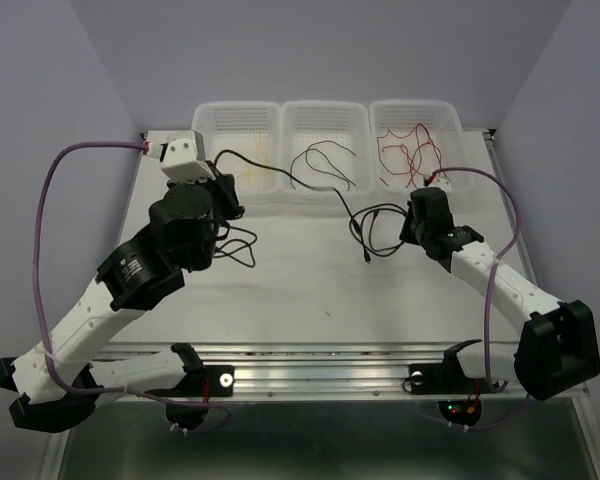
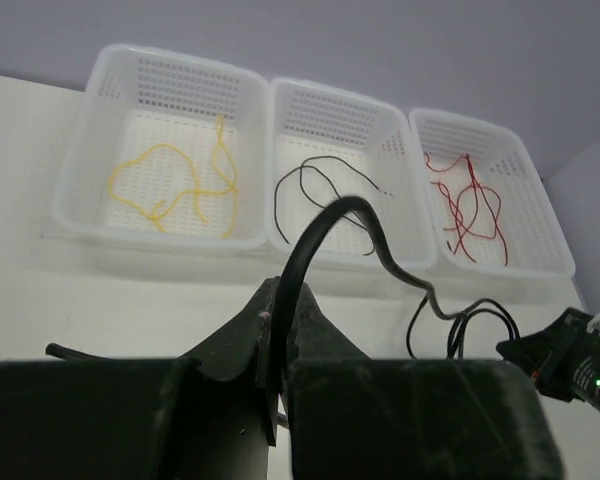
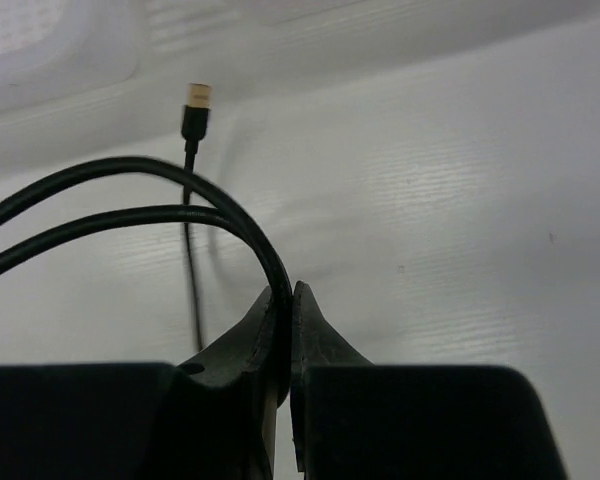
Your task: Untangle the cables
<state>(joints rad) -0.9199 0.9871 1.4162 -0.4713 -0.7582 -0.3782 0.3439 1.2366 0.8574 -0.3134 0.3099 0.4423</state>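
- Top external view: three white baskets (image 1: 324, 104) at 12 o'clock hold a yellow cable (image 2: 223, 160), a thin black cable (image 2: 310, 172) and red cables (image 2: 467, 205); strand counts unclear.
- One thicker black cable (image 3: 130, 168) spans mid-surface, with left tool (image 2: 280, 330) at 10 o'clock and right tool (image 3: 285, 300) at 2 o'clock each pinching it; its plug end (image 3: 197, 105) lies free.
- From above, both tools sit in view at the ends of their arms.
- White surface (image 1: 310, 300); pale lilac walls (image 1: 40, 70).
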